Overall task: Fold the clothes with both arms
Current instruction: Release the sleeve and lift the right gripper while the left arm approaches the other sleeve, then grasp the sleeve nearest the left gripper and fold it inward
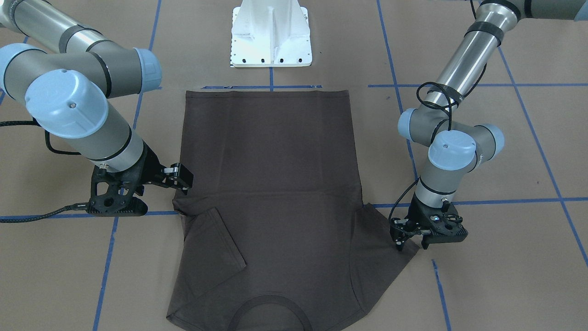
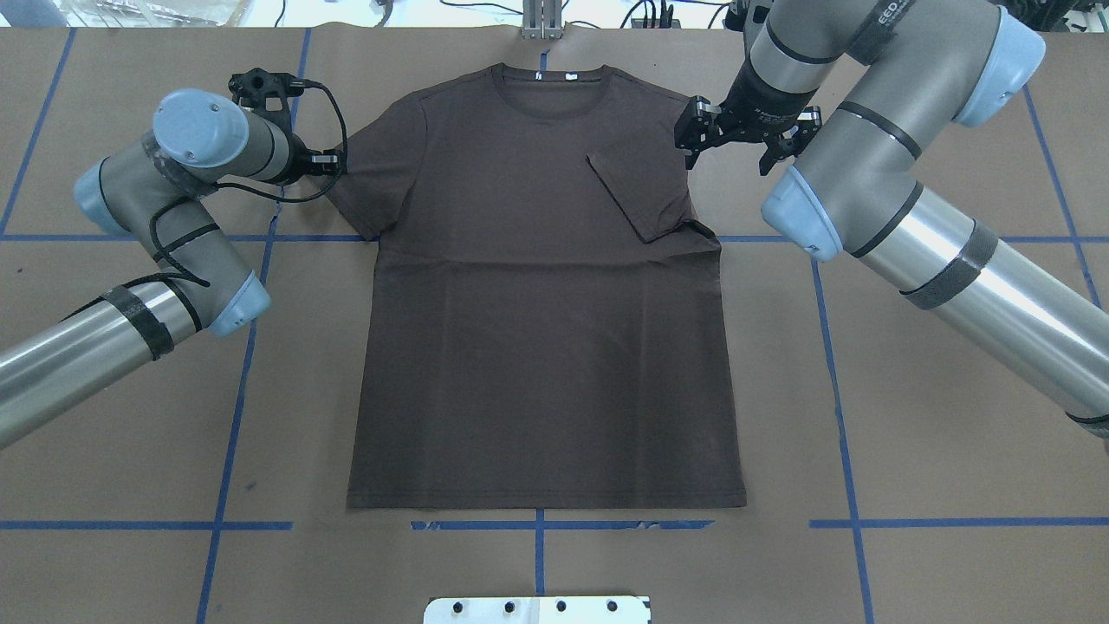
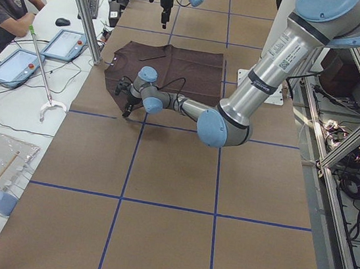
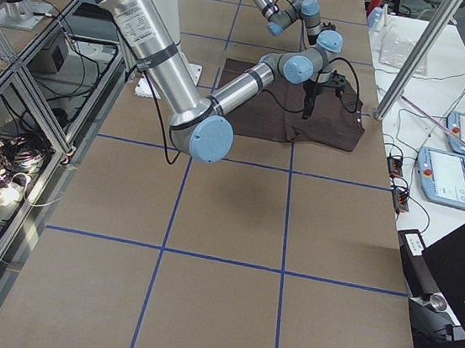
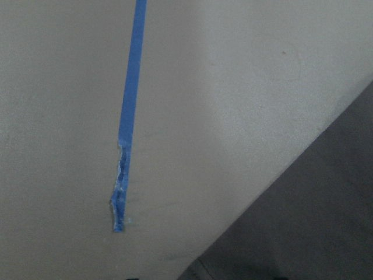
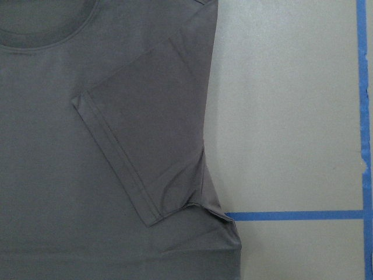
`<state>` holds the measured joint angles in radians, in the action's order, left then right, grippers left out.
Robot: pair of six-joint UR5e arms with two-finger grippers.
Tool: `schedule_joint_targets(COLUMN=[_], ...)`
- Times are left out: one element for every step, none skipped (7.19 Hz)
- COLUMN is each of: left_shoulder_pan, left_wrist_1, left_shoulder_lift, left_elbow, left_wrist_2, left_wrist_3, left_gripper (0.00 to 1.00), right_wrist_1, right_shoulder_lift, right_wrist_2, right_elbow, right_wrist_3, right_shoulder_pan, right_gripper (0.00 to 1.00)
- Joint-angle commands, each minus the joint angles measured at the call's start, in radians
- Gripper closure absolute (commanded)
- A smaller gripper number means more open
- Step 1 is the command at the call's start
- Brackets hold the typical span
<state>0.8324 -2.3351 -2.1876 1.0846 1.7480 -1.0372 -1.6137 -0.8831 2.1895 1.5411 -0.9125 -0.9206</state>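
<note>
T-shirt (image 2: 546, 329) is lying flat mid-desk (image 2: 910, 433), collar at the far edge, one sleeve (image 2: 645, 186) folded in. My right pincer (image 2: 729, 143) is hovering beside it, jaws apart. My left pincer (image 1: 412, 243) is sitting at the other sleeve's (image 2: 364, 182) edge, jaws apart too.

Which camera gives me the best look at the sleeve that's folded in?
Right wrist view: the folded sleeve lies large mid-frame, hem sharp. Overhead and front-facing show it smaller; side views too distant; left wrist misses it.

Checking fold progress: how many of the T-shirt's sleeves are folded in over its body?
1. The sleeve near the right gripper lies folded onto the chest; the sleeve near the left gripper lies spread flat on the table.
</note>
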Motion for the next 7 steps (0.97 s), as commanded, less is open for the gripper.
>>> schedule_joint_targets(left_shoulder_pan=[-0.001,-0.001,0.001,0.007,0.03,0.033,0.03], left_wrist_1=[0.0,0.0,0.009,0.019,0.078,0.199,0.298], left_shoulder_lift=[0.0,-0.001,-0.003,-0.003,-0.007,-0.032,-0.106], left_elbow=[0.004,0.006,0.015,0.046,0.09,0.174,0.181], left_wrist_2=[0.004,0.005,0.008,0.014,0.09,0.119,0.12], left_wrist_3=[0.002,0.002,0.003,0.003,0.003,-0.007,-0.03], left_gripper=[1.0,1.0,1.0,1.0,1.0,1.0,1.0], right_wrist_1=[0.0,0.0,0.0,0.0,0.0,0.0,0.002], right_shoulder_lift=[-0.002,-0.002,-0.002,-0.002,-0.002,0.001,0.001], right_wrist_2=[-0.001,-0.001,-0.001,-0.002,-0.002,-0.001,-0.001], right_elbow=[-0.001,-0.007,-0.007,-0.009,-0.009,-0.009,-0.007], right_wrist_3=[0.004,0.006,0.007,0.009,0.009,0.008,0.007], right_shoulder_pan=[-0.001,-0.001,-0.001,-0.001,-0.001,-0.001,-0.001], right_gripper=[0.0,0.0,0.0,0.0,0.0,0.0,0.0])
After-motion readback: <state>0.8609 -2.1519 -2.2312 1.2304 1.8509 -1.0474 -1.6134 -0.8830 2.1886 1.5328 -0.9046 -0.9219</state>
